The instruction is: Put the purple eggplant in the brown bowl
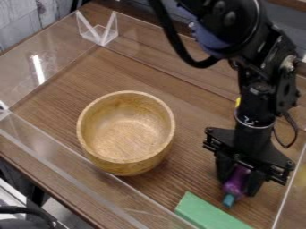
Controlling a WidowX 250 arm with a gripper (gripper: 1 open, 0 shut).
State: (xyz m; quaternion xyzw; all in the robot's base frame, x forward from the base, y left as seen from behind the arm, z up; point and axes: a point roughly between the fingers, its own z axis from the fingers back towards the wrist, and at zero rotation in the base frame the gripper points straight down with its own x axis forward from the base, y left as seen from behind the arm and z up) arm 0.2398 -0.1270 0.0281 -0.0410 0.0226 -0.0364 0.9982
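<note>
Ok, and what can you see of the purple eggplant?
The purple eggplant looks smooth and shiny, maybe plastic, with a small teal stem end pointing toward the green block. It is slim, and the black fingers of the gripper are shut on it, hiding its other end. It is beside the brown bowl, not in it. I can't tell if it touches the table.

Brown wood tabletop (66,80) w/ clear raised edging (38,67) at left.

One bowl (125,133), one eggplant (234,184)
</note>
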